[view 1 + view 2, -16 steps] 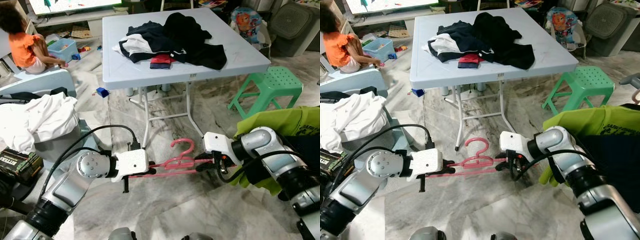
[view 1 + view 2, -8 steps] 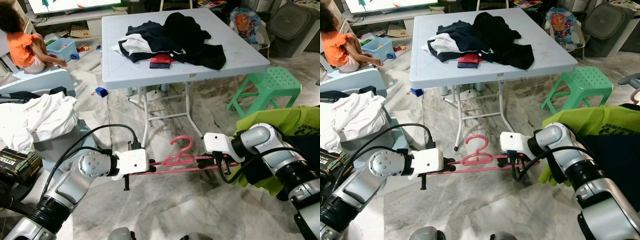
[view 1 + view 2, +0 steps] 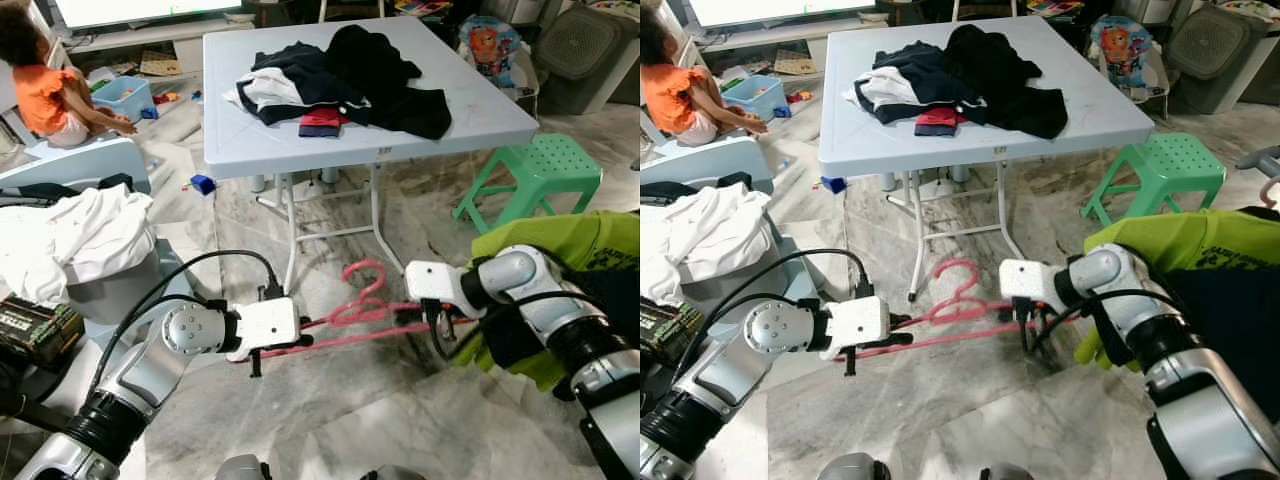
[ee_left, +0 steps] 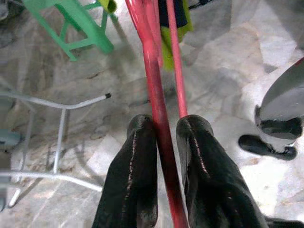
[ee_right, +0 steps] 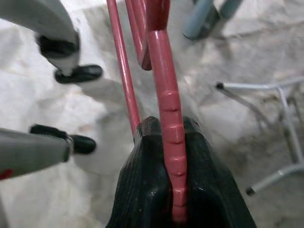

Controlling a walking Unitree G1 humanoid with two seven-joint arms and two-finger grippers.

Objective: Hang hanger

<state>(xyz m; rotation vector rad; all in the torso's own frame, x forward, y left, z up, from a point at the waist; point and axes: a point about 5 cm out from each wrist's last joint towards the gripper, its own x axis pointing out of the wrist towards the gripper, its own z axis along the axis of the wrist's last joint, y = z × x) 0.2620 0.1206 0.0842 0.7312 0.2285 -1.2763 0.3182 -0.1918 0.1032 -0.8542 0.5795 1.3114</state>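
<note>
A pink hanger (image 3: 365, 308) is held level above the marble floor (image 3: 400, 420), in front of the counter (image 3: 250, 140) and below its near edge. Each end of it is in a pincer. The left pincer (image 4: 164, 142) is open around one arm of the hanger; in the left wrist view the two black fingers (image 4: 135, 180) stand apart on either side of the pink bar. The right pincer (image 5: 172, 137) is closed on the other arm, with the ribbed pink bar clamped between its fingers (image 5: 142, 185) in the right wrist view. In the head views the left pincer (image 3: 290, 340) sits nearer the robot than the counter's legs (image 3: 375, 215), and the right pincer (image 3: 430, 310) is just in front of the leg on the robot's right side. The hook (image 3: 365, 275) points up toward the counter's edge, near the legs.

On the counter lies a heap of dark clothes (image 3: 350, 75), with a small red piece (image 3: 322, 120) at its near side. A green stool (image 3: 530, 180) stands on the floor to the right of the counter. A yellow-green garment (image 3: 570, 250) hangs by the right arm, well to the right of the counter. To the left of the counter, white cloth (image 3: 80, 240) lies over a basket (image 3: 110, 290), and beyond that a person (image 3: 50, 85) in an orange top sits on the floor beside a blue box (image 3: 125, 98).
</note>
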